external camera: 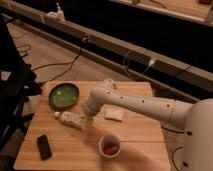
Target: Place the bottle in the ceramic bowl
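Note:
The white bottle [71,120] lies on its side on the wooden table [140,142], left of centre, with its cap pointing left. The green ceramic bowl [64,95] stands just behind it at the table's back left and holds nothing. My white arm reaches in from the right, and its gripper [88,121] hangs down right at the bottle's right end, touching it or nearly so. The arm's wrist hides part of the gripper.
A flat white block [114,115] lies right of the gripper, under the arm. A white cup with red contents [110,146] stands near the front. A black flat object [44,147] lies at the front left. Cables run on the floor behind the table.

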Available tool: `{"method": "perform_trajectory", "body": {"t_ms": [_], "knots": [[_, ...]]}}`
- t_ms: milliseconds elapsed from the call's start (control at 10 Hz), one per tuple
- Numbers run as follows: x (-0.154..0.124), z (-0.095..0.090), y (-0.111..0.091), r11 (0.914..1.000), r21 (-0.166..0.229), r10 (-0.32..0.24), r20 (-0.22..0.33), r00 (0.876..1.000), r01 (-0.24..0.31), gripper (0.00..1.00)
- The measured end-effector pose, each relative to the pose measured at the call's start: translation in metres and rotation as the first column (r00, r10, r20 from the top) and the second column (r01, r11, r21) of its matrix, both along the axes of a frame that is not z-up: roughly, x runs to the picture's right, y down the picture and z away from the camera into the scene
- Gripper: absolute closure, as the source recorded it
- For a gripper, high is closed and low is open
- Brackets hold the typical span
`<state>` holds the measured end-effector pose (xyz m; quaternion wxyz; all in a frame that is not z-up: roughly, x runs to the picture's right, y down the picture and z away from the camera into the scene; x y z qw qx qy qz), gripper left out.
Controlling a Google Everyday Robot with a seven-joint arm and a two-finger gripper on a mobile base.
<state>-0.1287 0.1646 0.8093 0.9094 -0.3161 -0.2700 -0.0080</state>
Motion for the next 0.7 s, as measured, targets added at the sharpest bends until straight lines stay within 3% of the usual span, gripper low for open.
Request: {"method": "perform_trajectory", "body": {"t_ms": [300,500,700], "knots": [[-0.015,0.034,0.017,0.998,-0.063,0.006,-0.015,1.0,-0.007,0.23],[-0.015,0.048,0.022,0.995,-0.095,0.026,-0.029,0.999,-0.028,0.43],[-0.014,0.051,0.019,0.9941,-0.1,0.04,-0.032,0.999,-0.043,0.61]]}}
